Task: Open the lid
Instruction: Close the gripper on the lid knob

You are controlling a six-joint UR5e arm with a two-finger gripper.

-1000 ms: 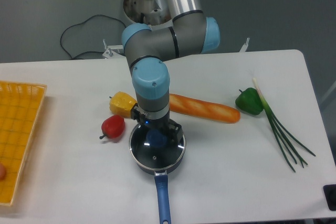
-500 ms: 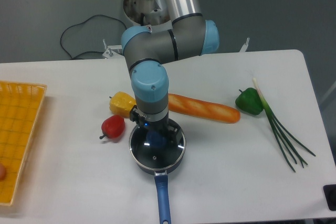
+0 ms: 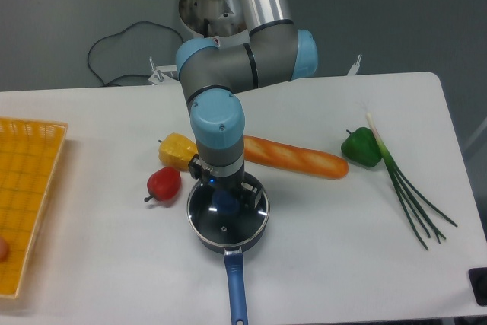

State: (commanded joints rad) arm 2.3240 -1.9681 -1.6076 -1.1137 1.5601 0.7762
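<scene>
The lid (image 3: 228, 217) is clear glass, silver-rimmed, sitting flat on the pan (image 3: 228, 243); the end effector (image 3: 225, 200) covers its blue knob (grip unclear from here).

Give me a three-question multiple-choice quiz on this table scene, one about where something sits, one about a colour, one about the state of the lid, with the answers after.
1. Where is the baguette relative to the saucepan?
A. Behind it and to the image right
B. Inside the yellow basket
C. In front of it by the handle

2. What colour is the saucepan's long handle?
A. Red
B. Blue
C. Green

3. What is the state of the lid?
A. Lying on the table beside the spring onions
B. Sitting on the saucepan
C. Held high above the table

Answers:
1. A, the baguette lies farther back, stretching toward the green pepper.
2. B, the handle pointing at the camera is blue.
3. B, the glass lid covers the pan, with the gripper down at its blue knob.
</scene>
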